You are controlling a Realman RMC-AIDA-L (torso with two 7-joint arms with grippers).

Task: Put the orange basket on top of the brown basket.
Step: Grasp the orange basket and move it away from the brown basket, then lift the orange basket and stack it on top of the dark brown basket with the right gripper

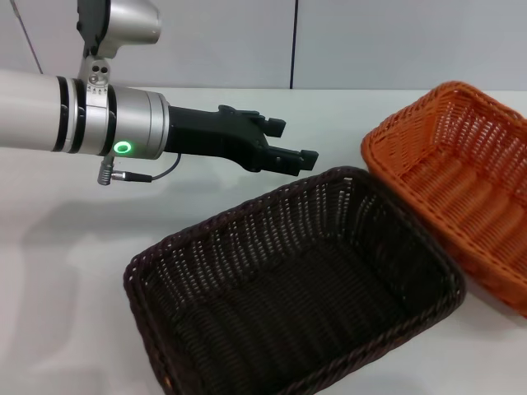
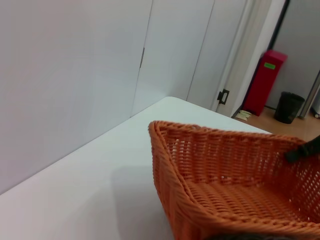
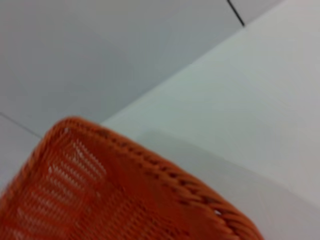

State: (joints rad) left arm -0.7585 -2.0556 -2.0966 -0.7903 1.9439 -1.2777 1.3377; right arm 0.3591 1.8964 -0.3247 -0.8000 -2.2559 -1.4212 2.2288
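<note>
The orange basket (image 1: 461, 173) stands at the right, partly cut off by the head view's edge, beside the brown basket (image 1: 288, 288). The brown basket sits empty in the front middle of the white table (image 1: 74, 239). My left gripper (image 1: 295, 141) is open and empty. It hovers just beyond the brown basket's far rim, to the left of the orange basket and apart from both. The orange basket shows in the left wrist view (image 2: 230, 185) and the right wrist view (image 3: 100, 195). My right gripper shows at the right edge of the left wrist view.
Grey wall panels (image 1: 346, 41) run behind the table's far edge. The small dark piece (image 2: 304, 149) at the orange basket's rim is my right gripper. A red bin (image 2: 265, 82) and a black bin (image 2: 289, 106) stand on the floor beyond.
</note>
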